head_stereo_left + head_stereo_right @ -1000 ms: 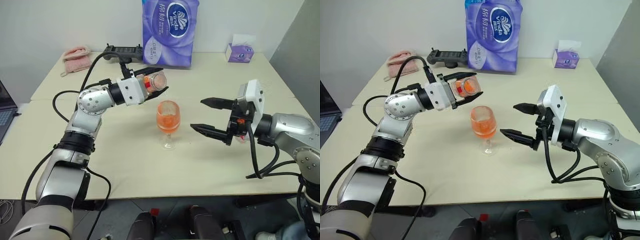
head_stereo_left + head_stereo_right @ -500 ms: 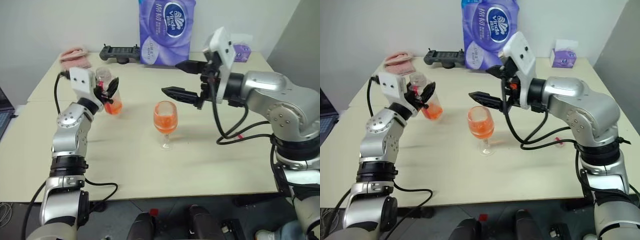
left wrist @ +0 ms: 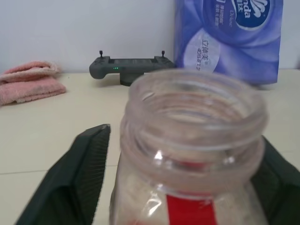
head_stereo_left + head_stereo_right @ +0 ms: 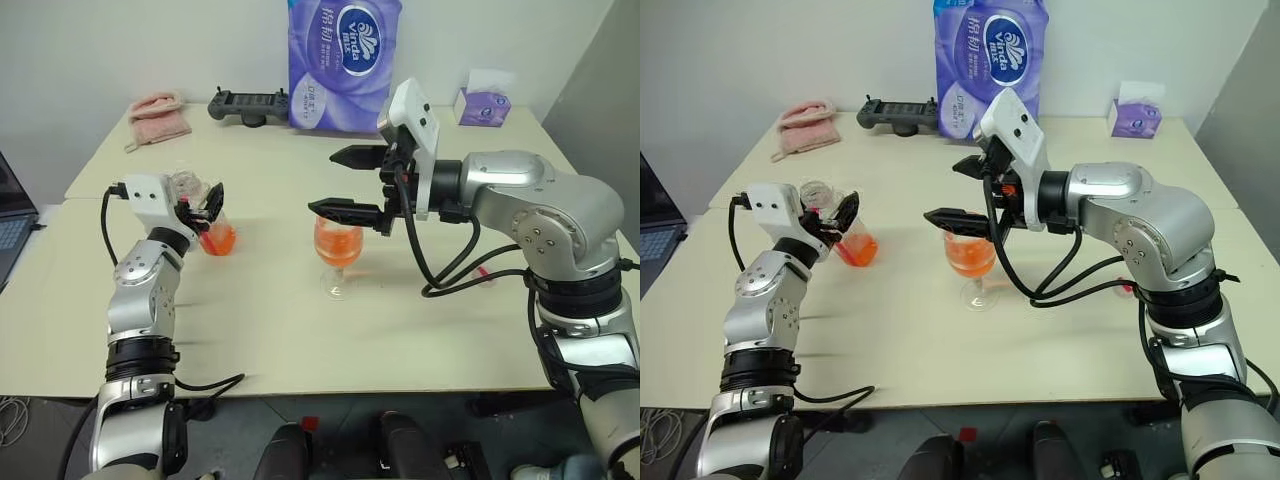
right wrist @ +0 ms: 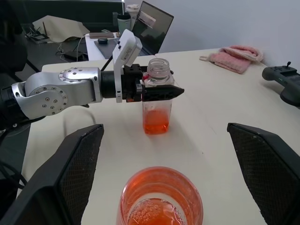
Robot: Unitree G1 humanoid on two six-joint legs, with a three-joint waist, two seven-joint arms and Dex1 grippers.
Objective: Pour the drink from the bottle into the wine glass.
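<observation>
Two grippers work over the pale counter (image 4: 420, 330). The left gripper (image 4: 200, 205), at about nine o'clock from the wine glass (image 4: 337, 255), has the uncapped bottle (image 5: 157, 101) standing upright on the counter between its jaws; they are spread, flanking the neck without visibly pressing it. A little orange-red drink (image 5: 155, 123) lies in the bottle's bottom, and more fills the glass bowl. The right gripper (image 4: 345, 182) hangs just above the glass, jaws released wide and holding nothing. At twelve o'clock, along the far edge, lie a purple tissue pack (image 4: 340, 60), a black controller (image 4: 248, 103) and a pink cloth (image 4: 158, 112).
</observation>
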